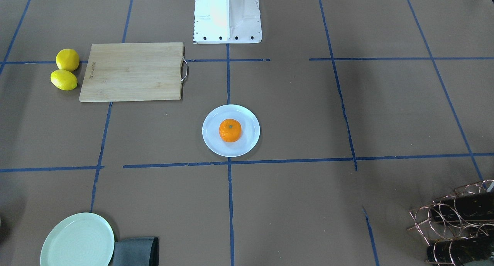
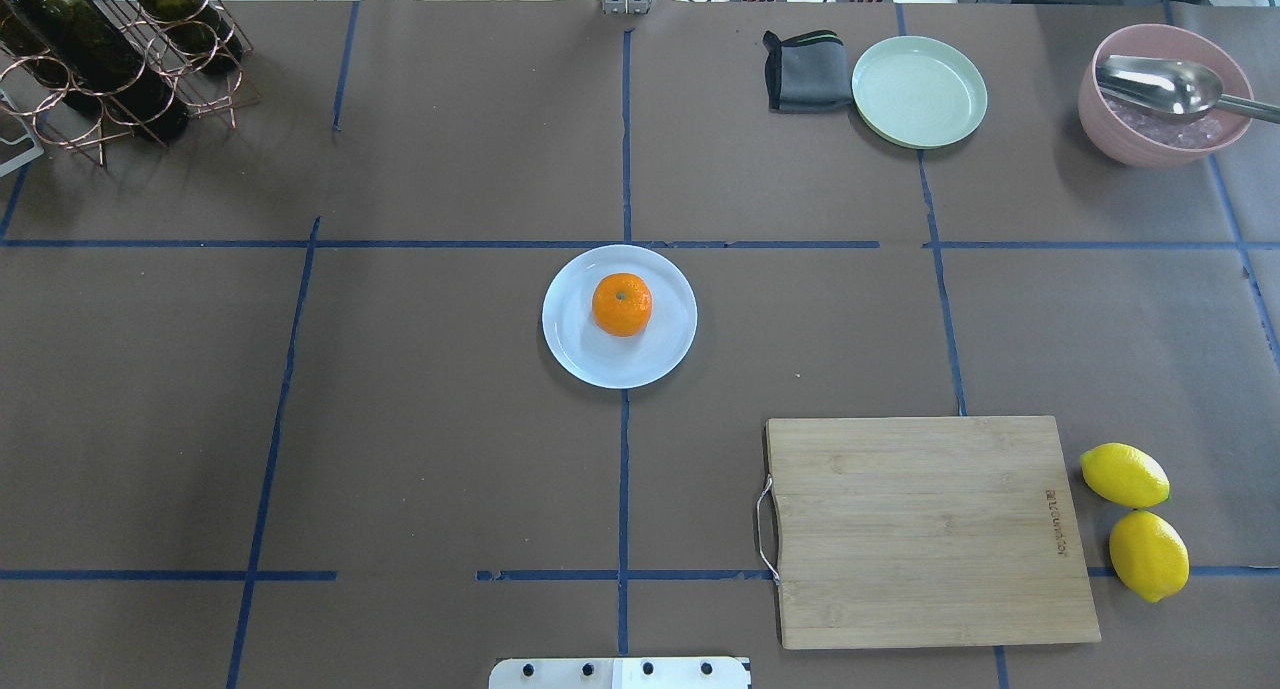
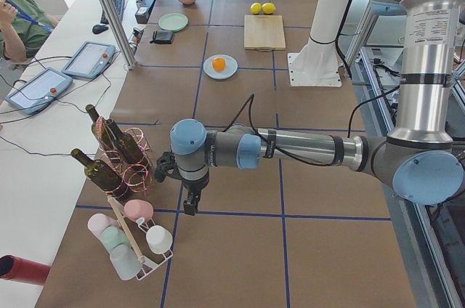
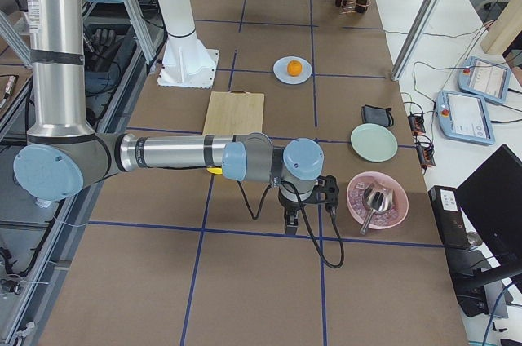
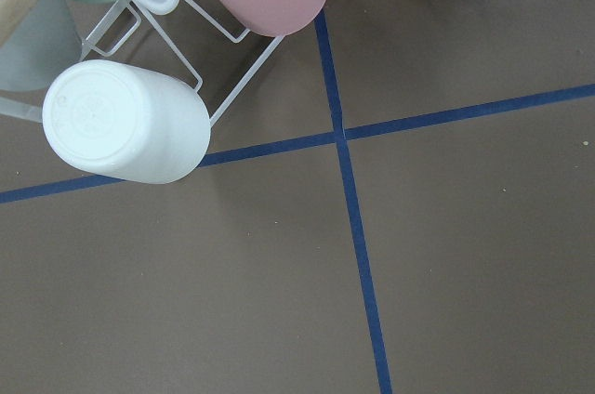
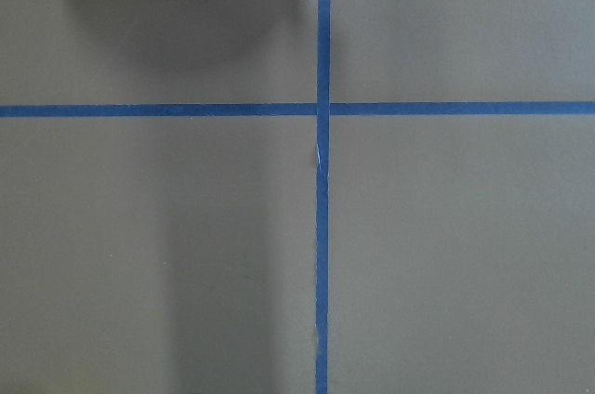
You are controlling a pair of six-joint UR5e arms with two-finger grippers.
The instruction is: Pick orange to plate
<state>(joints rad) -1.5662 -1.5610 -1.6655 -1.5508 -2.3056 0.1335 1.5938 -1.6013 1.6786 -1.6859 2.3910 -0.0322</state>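
Observation:
The orange [image 1: 230,130] sits stem-up near the middle of the pale bluish-white plate [image 1: 249,142] at the table's centre, also seen from overhead as orange [image 2: 621,304] on plate [image 2: 585,354]. No gripper is near it. My left gripper [image 3: 190,206] hangs far off over the table's left end beside a cup rack, pointing down. My right gripper [image 4: 291,224] hangs over the right end next to a pink bowl. Both show only in the side views, so I cannot tell whether they are open or shut. The wrist views show taped table, part of the cup rack and the edge of the pink bowl.
A wooden cutting board [image 2: 925,529] lies right of centre with two lemons [image 2: 1135,519] beside it. A green plate [image 2: 919,91], grey cloth [image 2: 805,71] and pink bowl with a spoon [image 2: 1165,94] line the far right. The bottle rack [image 2: 110,59] and cup rack [image 3: 134,242] stand left.

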